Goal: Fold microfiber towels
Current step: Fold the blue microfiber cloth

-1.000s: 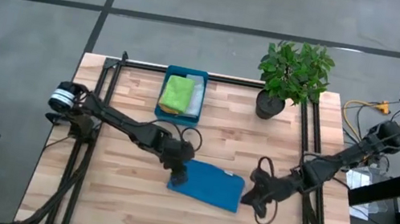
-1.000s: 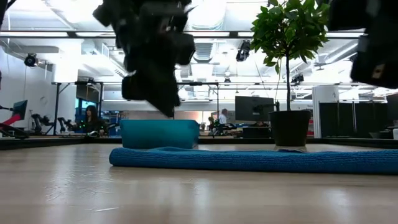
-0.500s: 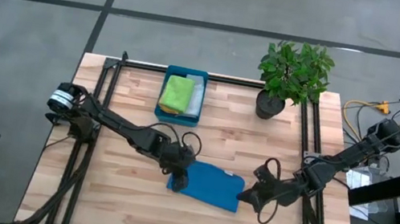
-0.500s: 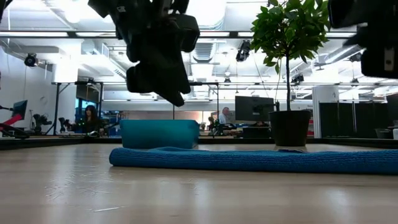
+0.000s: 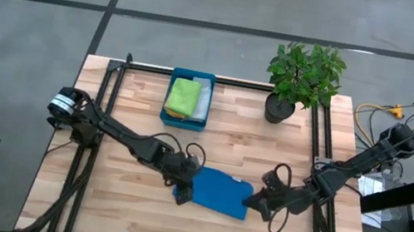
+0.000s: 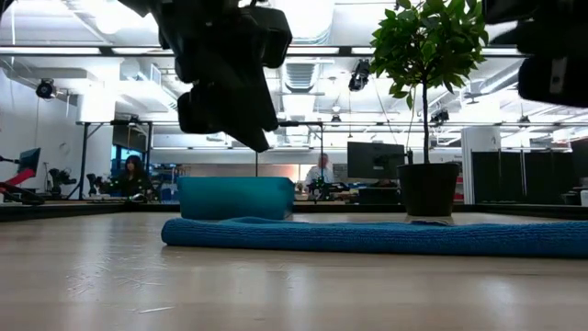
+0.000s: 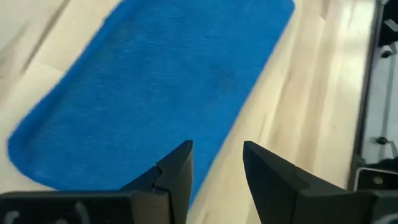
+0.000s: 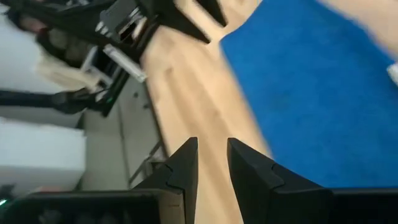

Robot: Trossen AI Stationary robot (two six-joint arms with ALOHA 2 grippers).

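A folded blue microfiber towel (image 5: 219, 192) lies flat on the wooden table, near its middle. My left gripper (image 5: 181, 193) hovers open over the towel's left end, nothing between its fingers (image 7: 216, 152). My right gripper (image 5: 253, 201) stands just off the towel's right end, its fingers a little apart with only bare wood between them (image 8: 211, 152). In the low view the towel (image 6: 386, 237) is a long flat strip, with the left gripper (image 6: 241, 124) clear above it. A lime green towel (image 5: 184, 95) and a grey one (image 5: 204, 103) lie in the teal tray.
The teal tray (image 5: 193, 74) stands at the table's far edge, left of centre. A potted plant (image 5: 303, 73) stands at the far right. Black frame rails run along the left, right and far edges. Bare wood lies in front of the towel, toward the near edge.
My left gripper has gone a little toward the table's near edge, staying above the towel's left end. My right gripper has rolled about its wrist beside the towel's right end. The blue towel has not moved.
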